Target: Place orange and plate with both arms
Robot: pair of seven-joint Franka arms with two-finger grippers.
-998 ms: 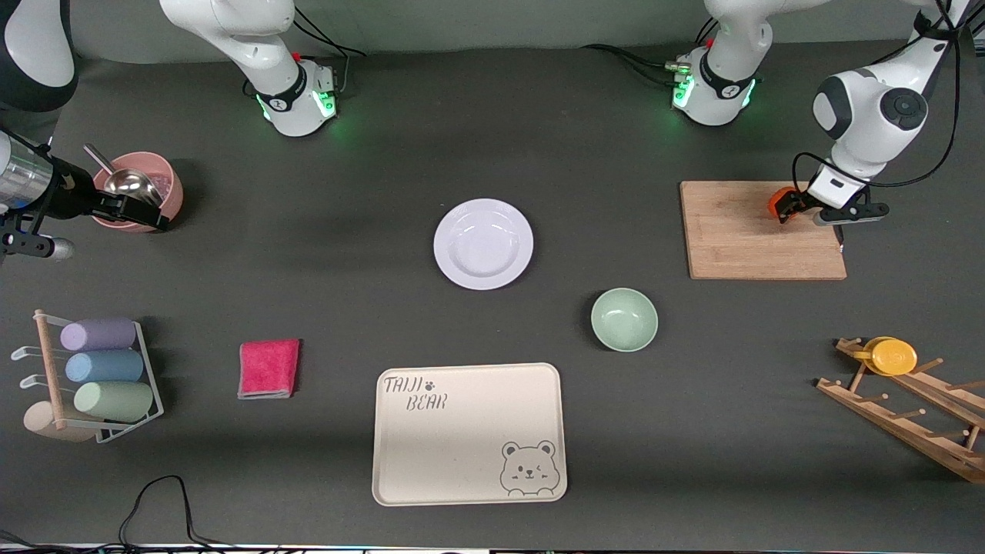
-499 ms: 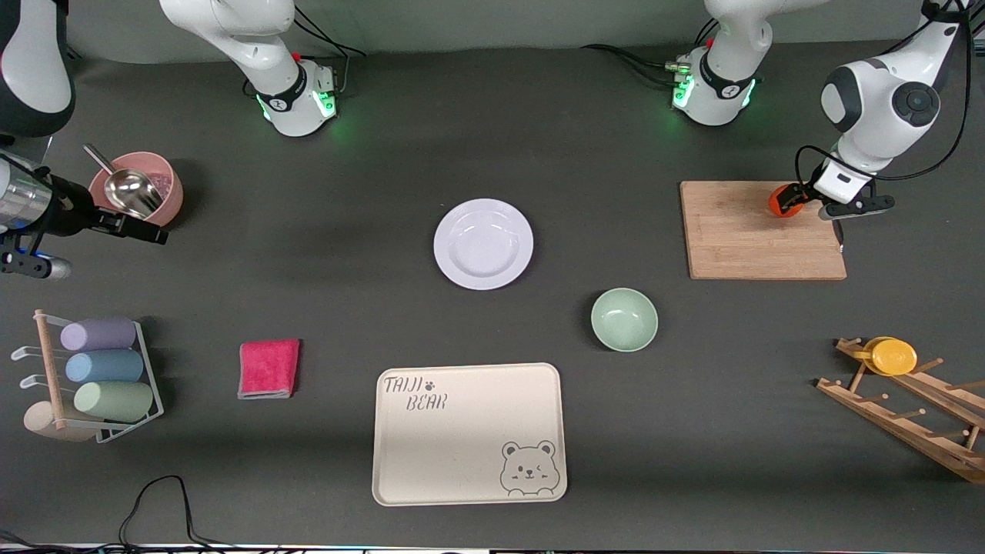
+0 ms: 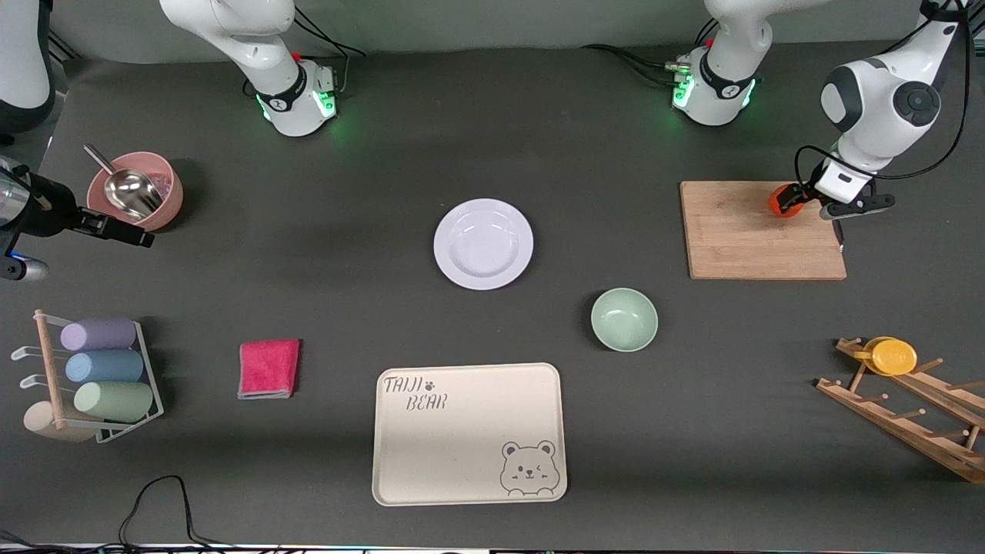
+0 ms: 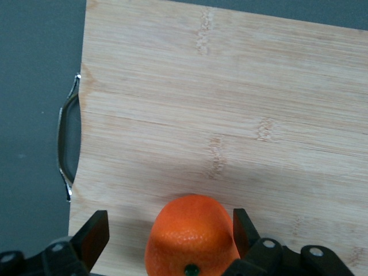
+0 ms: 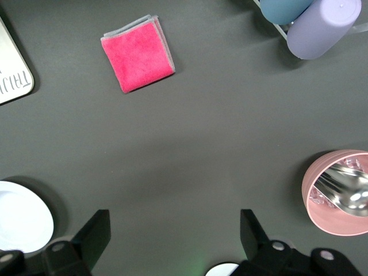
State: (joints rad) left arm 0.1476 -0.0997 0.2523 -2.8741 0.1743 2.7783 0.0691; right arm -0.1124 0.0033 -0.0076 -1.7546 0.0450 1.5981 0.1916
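The orange (image 3: 778, 201) sits on the wooden cutting board (image 3: 739, 238), at the board's edge farthest from the front camera. My left gripper (image 3: 790, 200) is down at it, open, with the orange (image 4: 192, 236) between its fingers (image 4: 95, 233); one finger is close against the fruit, the other stands apart. The pale lavender-white plate (image 3: 483, 244) lies alone in the middle of the table, and its edge shows in the right wrist view (image 5: 20, 221). My right gripper (image 3: 123, 229) is open and empty, over bare table beside the pink bowl (image 3: 146, 188).
The pink bowl holds a metal scoop (image 3: 127, 188). A pale green bowl (image 3: 624, 319), the beige bear tray (image 3: 469, 433) and a pink cloth (image 3: 268, 368) lie nearer the camera. A rack of cups (image 3: 96, 377) and a wooden rack with a yellow mug (image 3: 893, 356) stand at the table's ends.
My right gripper has drawn away from the pink bowl, toward the table's end and the front camera. My left gripper shifted slightly at the orange, then held still.
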